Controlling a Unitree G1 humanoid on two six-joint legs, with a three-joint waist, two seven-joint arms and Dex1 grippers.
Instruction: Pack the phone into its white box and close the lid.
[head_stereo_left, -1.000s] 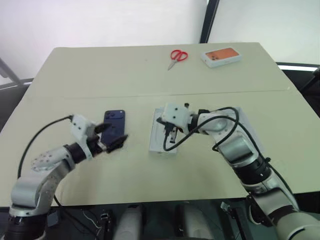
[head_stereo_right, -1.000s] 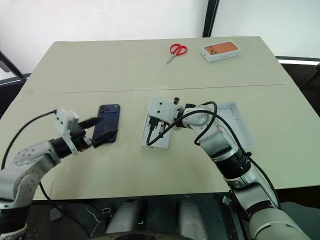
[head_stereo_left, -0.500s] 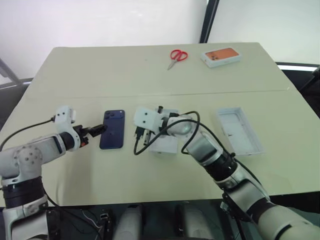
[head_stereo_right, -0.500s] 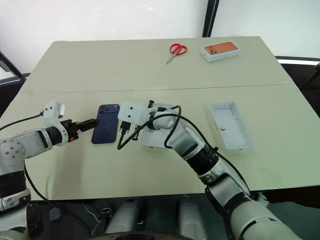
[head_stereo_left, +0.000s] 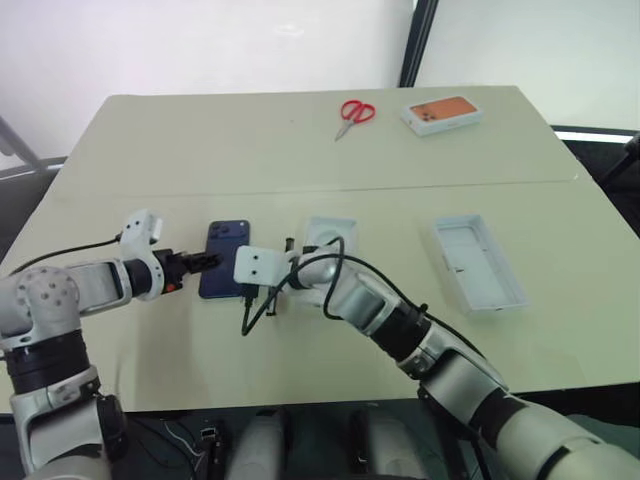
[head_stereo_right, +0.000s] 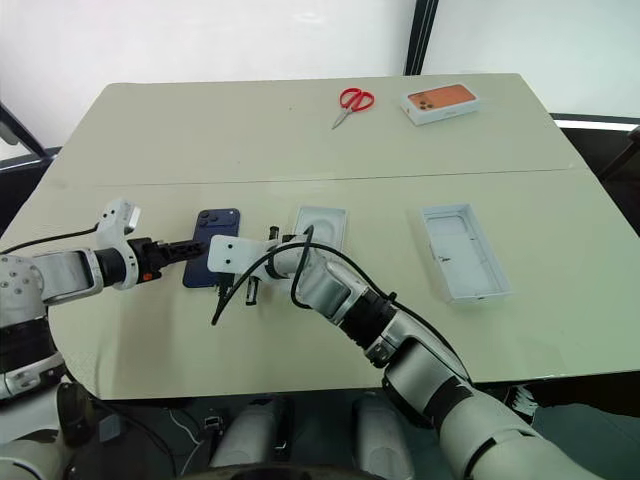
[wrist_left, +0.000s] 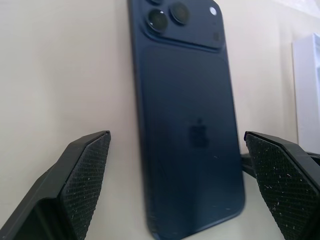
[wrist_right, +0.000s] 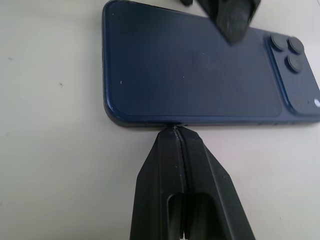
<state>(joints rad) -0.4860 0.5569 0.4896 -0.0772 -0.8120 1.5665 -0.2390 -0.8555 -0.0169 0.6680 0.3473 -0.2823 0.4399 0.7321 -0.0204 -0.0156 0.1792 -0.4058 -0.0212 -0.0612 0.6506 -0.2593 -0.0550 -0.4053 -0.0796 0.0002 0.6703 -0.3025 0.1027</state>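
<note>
The phone (head_stereo_left: 226, 260) lay back-up on the tabletop (head_stereo_left: 300, 150), its long axis running away from the robot, camera cluster at the far end. Just to its right sat the white box (head_stereo_left: 329, 238), and well apart to the right the lid (head_stereo_left: 478, 263), open side up. The left gripper (wrist_left: 175, 185) stood spread wide, a finger on either side of the phone's near end, reaching in low from the phone's left. The right gripper (wrist_right: 181, 145) was pinched together empty, its tip at the phone's long right edge; that arm crossed leftward, covering the box's near end. Scissors (head_stereo_left: 353, 113) and an orange-printed box (head_stereo_left: 443, 113) lay at the far edge.
</note>
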